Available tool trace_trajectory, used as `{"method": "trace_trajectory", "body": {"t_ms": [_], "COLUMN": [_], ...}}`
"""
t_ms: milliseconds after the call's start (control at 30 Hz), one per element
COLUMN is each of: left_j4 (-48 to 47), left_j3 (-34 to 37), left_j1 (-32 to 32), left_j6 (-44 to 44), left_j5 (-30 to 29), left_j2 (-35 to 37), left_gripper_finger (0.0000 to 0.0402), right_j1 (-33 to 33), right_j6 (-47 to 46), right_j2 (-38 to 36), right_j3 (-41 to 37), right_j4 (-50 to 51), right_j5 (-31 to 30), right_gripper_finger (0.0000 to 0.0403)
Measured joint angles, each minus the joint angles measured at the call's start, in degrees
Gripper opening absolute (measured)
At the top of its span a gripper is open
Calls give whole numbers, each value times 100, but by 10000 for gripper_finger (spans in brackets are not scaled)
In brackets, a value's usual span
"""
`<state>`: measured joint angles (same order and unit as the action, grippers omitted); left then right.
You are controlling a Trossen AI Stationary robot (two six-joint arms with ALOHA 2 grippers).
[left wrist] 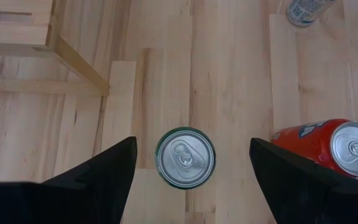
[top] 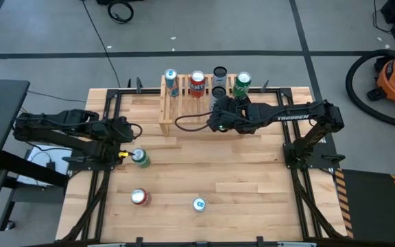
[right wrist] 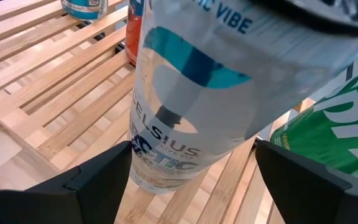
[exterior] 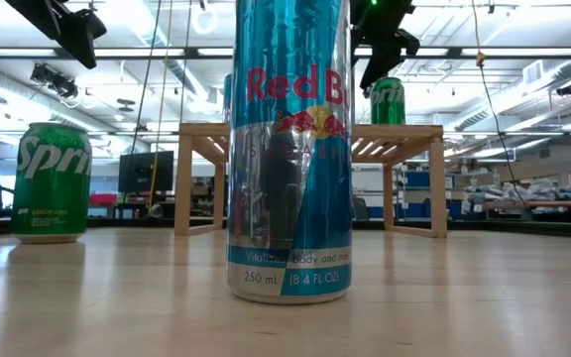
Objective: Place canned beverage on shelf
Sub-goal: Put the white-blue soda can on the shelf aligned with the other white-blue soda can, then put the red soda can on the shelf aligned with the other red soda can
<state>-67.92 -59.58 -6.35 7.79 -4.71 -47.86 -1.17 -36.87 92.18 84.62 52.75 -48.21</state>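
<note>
The light wooden slatted shelf [top: 196, 103] stands at the table's far edge. It holds a blue can [top: 170, 79], a red can [top: 197, 81], a grey can [top: 219, 72], a white Celsius can [right wrist: 185, 124] and a green can [top: 242, 82]. My right gripper [right wrist: 193, 180] is open over the shelf, slanting down. Its fingers stand on either side of the Celsius can, which stands upright on the slats. My left gripper [left wrist: 192, 168] is open above a green Sprite can [left wrist: 185, 157] that stands on the table at the left, its fingers well apart from it.
A red can [top: 139, 197] and a blue Red Bull can [top: 199, 204] stand on the table near its front edge. The Red Bull can fills the low view [exterior: 288, 149]. Bare wood lies between the shelf and these cans.
</note>
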Motion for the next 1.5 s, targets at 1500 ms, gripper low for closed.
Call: {"method": "trace_trajectory", "body": {"t_ms": [1500], "left_j4": [37], "left_j3": [1], "left_j1": [0], "left_j6": [94], "left_j5": [-34], "left_j2": [-2], "left_gripper_finger": [314], "right_j1": [711], "right_j6": [1757], "right_j2": [-1962], "right_j3": [7], "right_j4": [-1845], "right_j5": [1762], "right_gripper_finger": [352]}}
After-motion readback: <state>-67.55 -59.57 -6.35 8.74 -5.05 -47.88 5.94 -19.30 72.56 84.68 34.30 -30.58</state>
